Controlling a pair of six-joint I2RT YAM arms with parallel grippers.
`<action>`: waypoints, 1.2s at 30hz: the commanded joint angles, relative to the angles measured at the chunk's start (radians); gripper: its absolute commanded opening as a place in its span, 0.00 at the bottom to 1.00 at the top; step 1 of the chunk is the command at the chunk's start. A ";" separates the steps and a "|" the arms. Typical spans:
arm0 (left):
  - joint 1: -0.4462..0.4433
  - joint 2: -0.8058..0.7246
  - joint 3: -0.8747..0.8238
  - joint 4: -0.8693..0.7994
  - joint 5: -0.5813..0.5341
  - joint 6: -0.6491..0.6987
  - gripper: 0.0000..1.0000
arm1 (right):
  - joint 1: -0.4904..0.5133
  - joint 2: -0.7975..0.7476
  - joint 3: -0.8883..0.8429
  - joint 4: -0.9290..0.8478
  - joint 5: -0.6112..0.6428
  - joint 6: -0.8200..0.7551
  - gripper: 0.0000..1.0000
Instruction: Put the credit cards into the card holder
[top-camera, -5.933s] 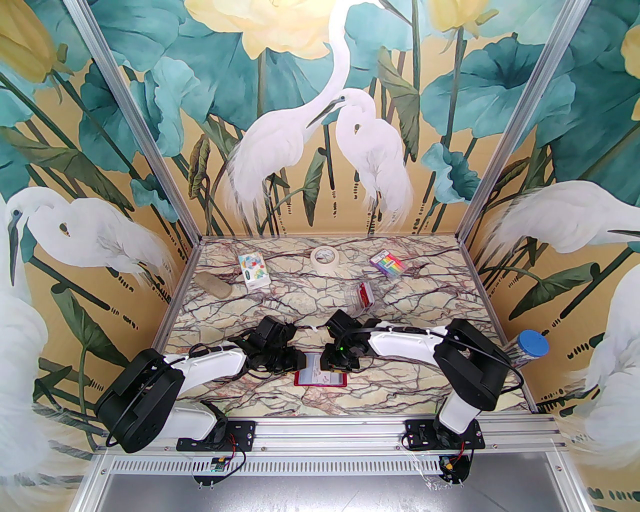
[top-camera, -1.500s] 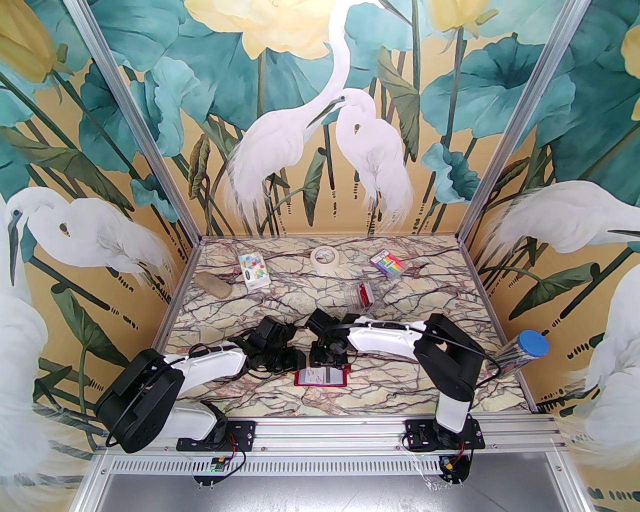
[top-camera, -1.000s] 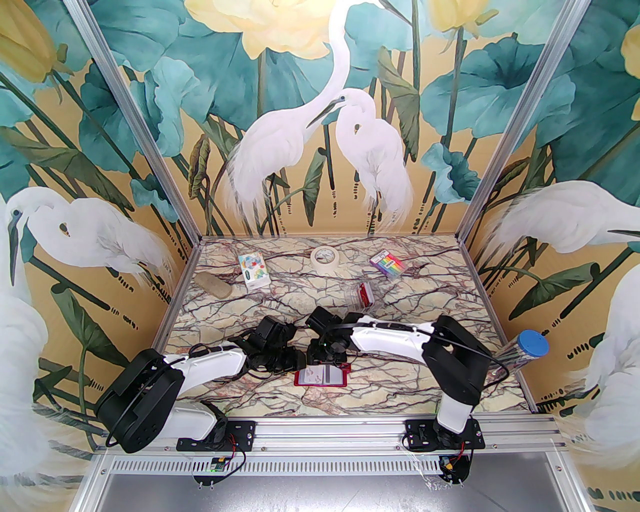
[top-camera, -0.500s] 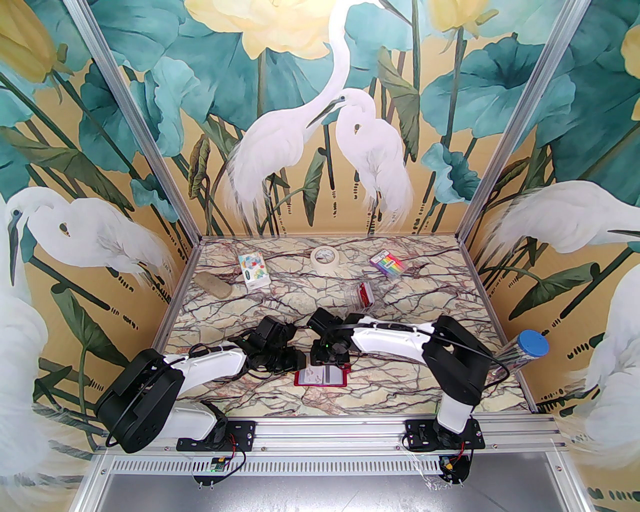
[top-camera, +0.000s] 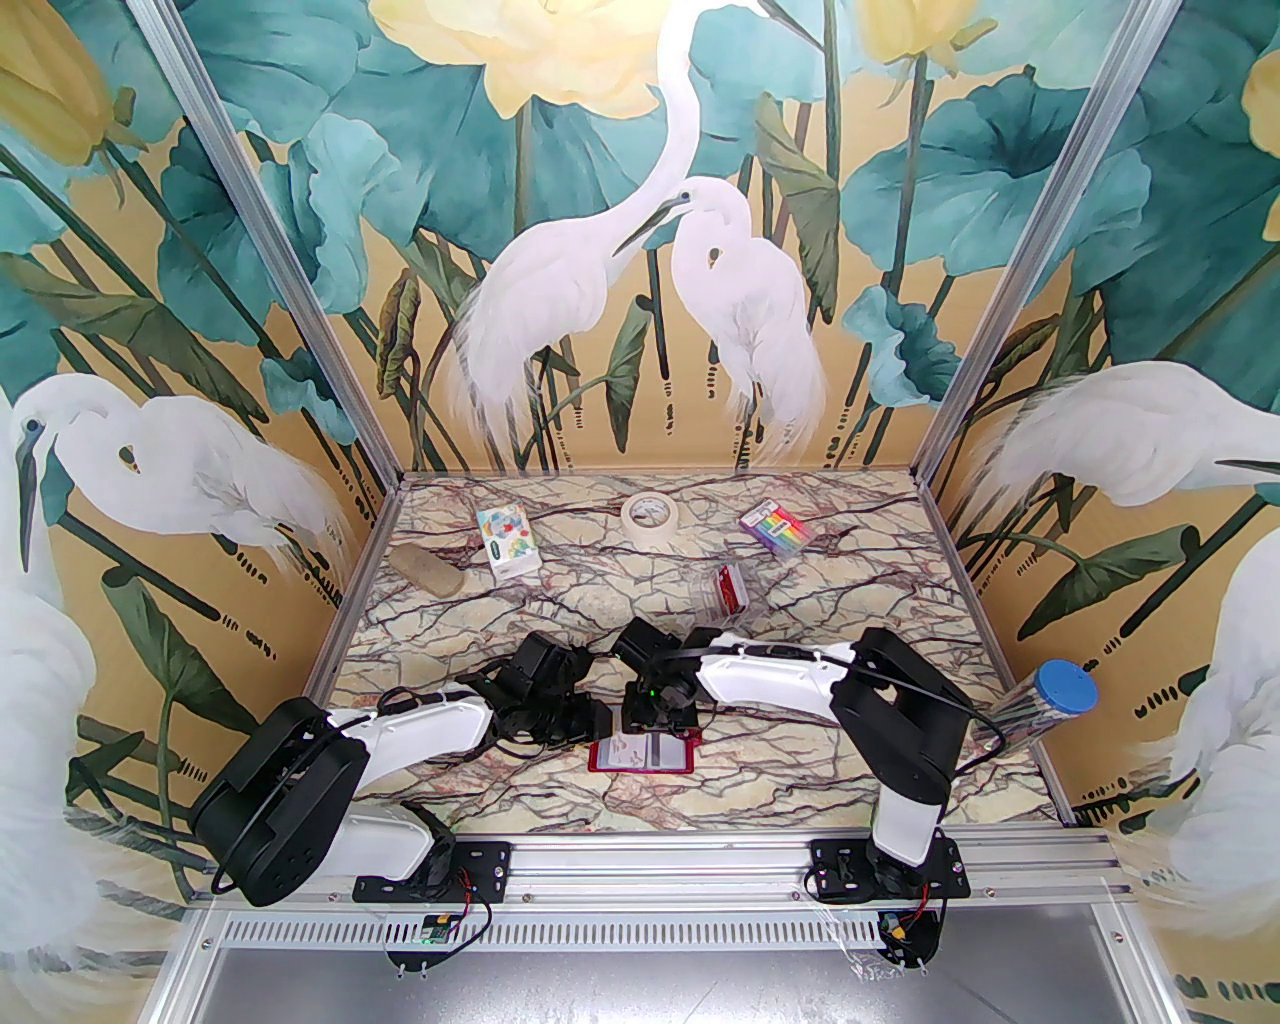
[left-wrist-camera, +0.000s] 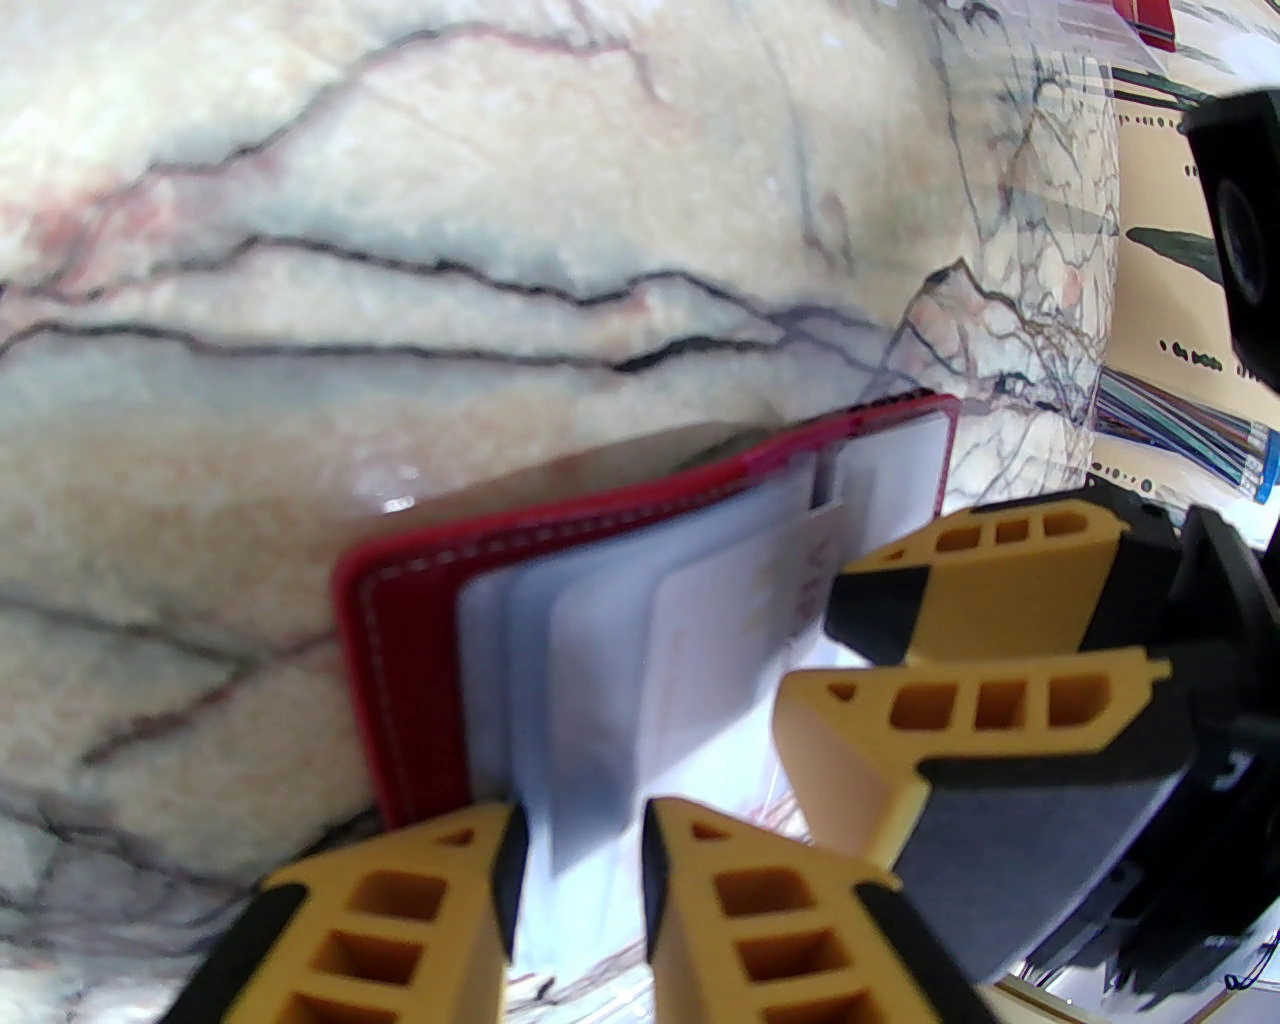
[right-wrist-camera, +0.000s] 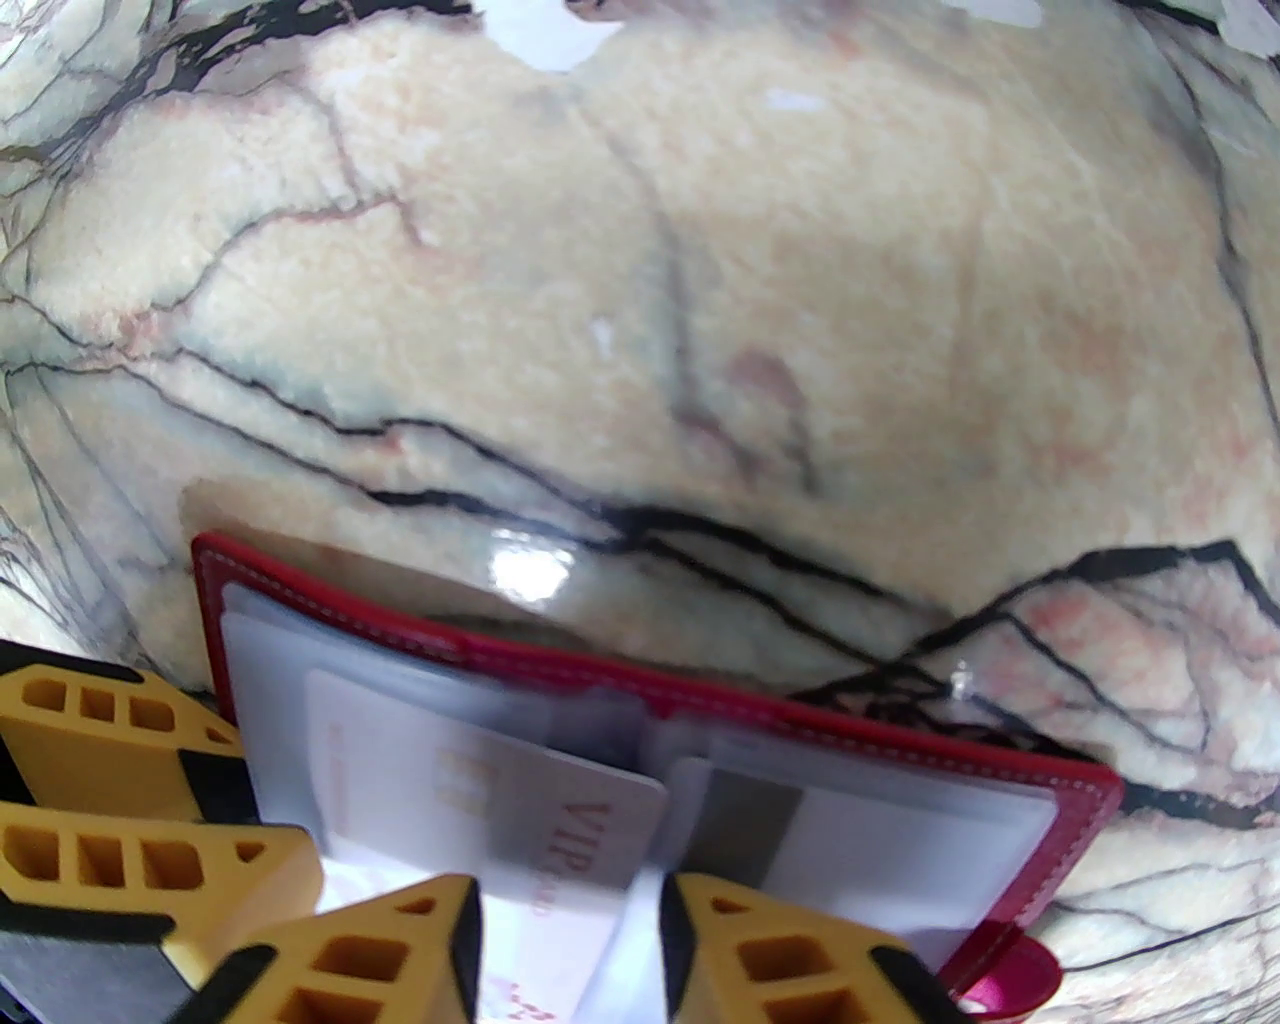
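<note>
The card holder (top-camera: 596, 758) lies open near the front middle of the table, its red rim (right-wrist-camera: 800, 700) and clear sleeves fanned out (left-wrist-camera: 400, 680). A white credit card marked VIP (right-wrist-camera: 470, 770) sits partly in a left sleeve (left-wrist-camera: 710, 640). A credit card with a dark stripe (right-wrist-camera: 745, 820) is in the right half (top-camera: 662, 752). My right gripper (right-wrist-camera: 570, 900) stands at the holder's far edge (top-camera: 655, 725), jaws parted, with the VIP card's end between them. My left gripper (left-wrist-camera: 580, 830) is at the holder's left edge (top-camera: 598, 722), jaws narrowly parted astride a clear sleeve.
At the back lie a tape roll (top-camera: 650, 512), a rainbow-striped packet (top-camera: 772, 528), a colourful box (top-camera: 505, 542) and a tan lump (top-camera: 425, 572). A clear box with red contents (top-camera: 725, 590) sits just beyond the right arm. A blue-capped tube (top-camera: 1050, 700) leans at the right wall.
My right arm has shifted left over the holder since the oldest frame, and its jaws have narrowed in the last second. The left arm and the holder have stayed put.
</note>
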 joint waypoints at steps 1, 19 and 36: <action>-0.009 0.034 -0.027 -0.070 -0.085 0.018 0.28 | 0.002 0.028 0.025 0.016 -0.022 0.004 0.31; -0.009 0.037 -0.026 -0.069 -0.084 0.018 0.28 | 0.007 0.030 0.040 0.049 -0.068 0.015 0.28; -0.011 0.009 -0.028 -0.080 -0.088 0.015 0.28 | 0.007 -0.041 0.045 -0.010 -0.010 -0.009 0.34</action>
